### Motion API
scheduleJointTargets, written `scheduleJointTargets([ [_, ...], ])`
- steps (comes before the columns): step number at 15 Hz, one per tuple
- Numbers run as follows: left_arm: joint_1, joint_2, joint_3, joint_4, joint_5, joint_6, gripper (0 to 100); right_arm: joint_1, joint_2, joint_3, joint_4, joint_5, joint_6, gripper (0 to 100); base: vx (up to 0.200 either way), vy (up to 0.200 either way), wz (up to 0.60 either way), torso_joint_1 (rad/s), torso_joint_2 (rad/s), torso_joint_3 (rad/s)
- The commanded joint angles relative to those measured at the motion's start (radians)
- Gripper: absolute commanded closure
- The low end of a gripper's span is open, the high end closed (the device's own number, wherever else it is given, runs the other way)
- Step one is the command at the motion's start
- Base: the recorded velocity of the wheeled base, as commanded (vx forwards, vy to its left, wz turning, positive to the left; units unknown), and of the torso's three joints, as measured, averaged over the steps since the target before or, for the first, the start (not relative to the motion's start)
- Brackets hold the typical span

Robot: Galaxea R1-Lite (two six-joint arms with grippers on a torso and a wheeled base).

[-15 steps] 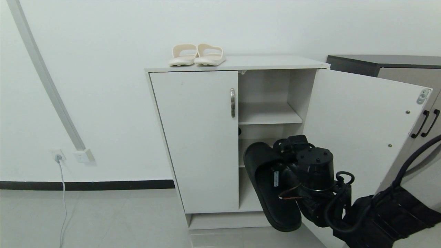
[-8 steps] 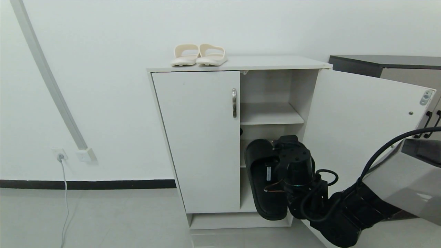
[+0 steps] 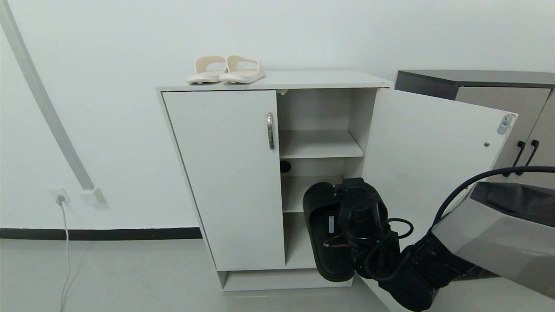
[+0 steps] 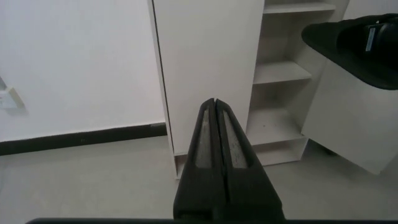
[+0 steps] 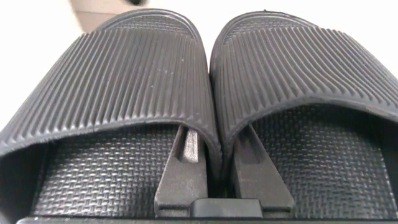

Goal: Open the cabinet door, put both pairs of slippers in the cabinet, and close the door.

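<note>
1. On our left side, the left gripper (image 4: 214, 107) has its two fingers pressed together on nothing. It hangs low over the grey floor (image 4: 87, 180), facing the cabinet's foot and well apart from both pairs.
2. The pair of cream moulded slippers (image 3: 225, 69) lies side by side on the left end of the white two-door cabinet (image 3: 329, 79), on its top above the closed left door (image 3: 225, 177). We judge this pair is not yet dealt with.
3. Right of that door, the open half shows the white shelves (image 3: 318, 145). A small dark round thing (image 3: 285, 166) sits at the opening's left edge, and we cannot tell what it is.
4. The pair of black ribbed rubber slippers (image 3: 323, 234) hangs just in front of the lower shelves. Its long axis is near upright, with one end at the middle shelf's level and the other down by the cabinet's base. The shelf gaps lie straight beyond it, so we judge the pair must tip flat before it goes in.
5. The right gripper (image 5: 219, 152) is the nearer arm and is clamped on the black pair, one finger under each strap where the two slippers meet. From the head camera, the wrist covers those fingers and part of the pair.
6. The open right door (image 3: 425, 160) is swung towards us, just beside the right arm. Its handle is hidden on the far face.
</note>
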Motion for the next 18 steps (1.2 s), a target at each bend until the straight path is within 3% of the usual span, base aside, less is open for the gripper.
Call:
scheduleJointTargets([
  [1,0.001,0.002,0.000,-0.001,0.000,0.000,100,0.000,0.040,-0.030,-0.001,0.001,-0.001,100,0.000,0.000,0.00,0.000,0.00,0.000],
  [18,0.001,0.002,0.000,-0.001,0.000,0.001,100,-0.004,0.114,-0.111,0.002,0.008,-0.005,100,0.000,0.000,0.00,0.000,0.00,-0.018],
])
